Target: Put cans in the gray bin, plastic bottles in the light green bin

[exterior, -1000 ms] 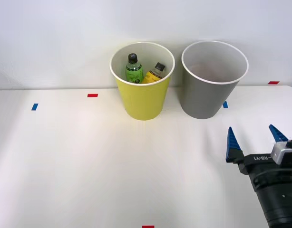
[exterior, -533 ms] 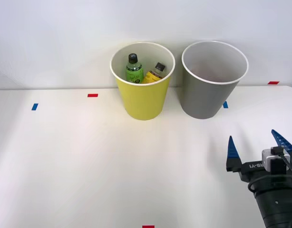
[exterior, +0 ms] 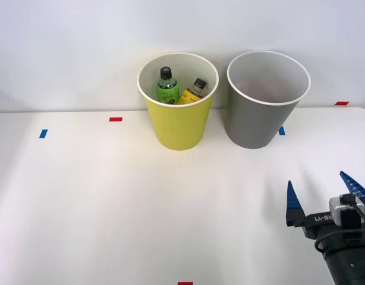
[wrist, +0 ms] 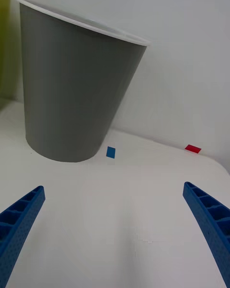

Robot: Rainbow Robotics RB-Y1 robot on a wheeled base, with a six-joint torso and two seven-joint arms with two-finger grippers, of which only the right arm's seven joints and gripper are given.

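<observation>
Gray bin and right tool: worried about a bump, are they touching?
Apart. The front view shows bare table between the gray bin and the open right tool.

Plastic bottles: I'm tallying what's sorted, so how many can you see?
2. The green bottle and the yellow bottle both stand inside the light green bin; others could be hidden lower down.

From the front, I see just the upper parts of the plastic bottles (exterior: 178, 88); the light green bin (exterior: 179, 122) hides their lower halves. The gray bin (exterior: 254, 122) shows no floor from here. My wrist camera crops the light green bin (wrist: 5, 48) to a sliver. The arm behind my end effector (exterior: 325, 197) runs off the frame's corner.
</observation>
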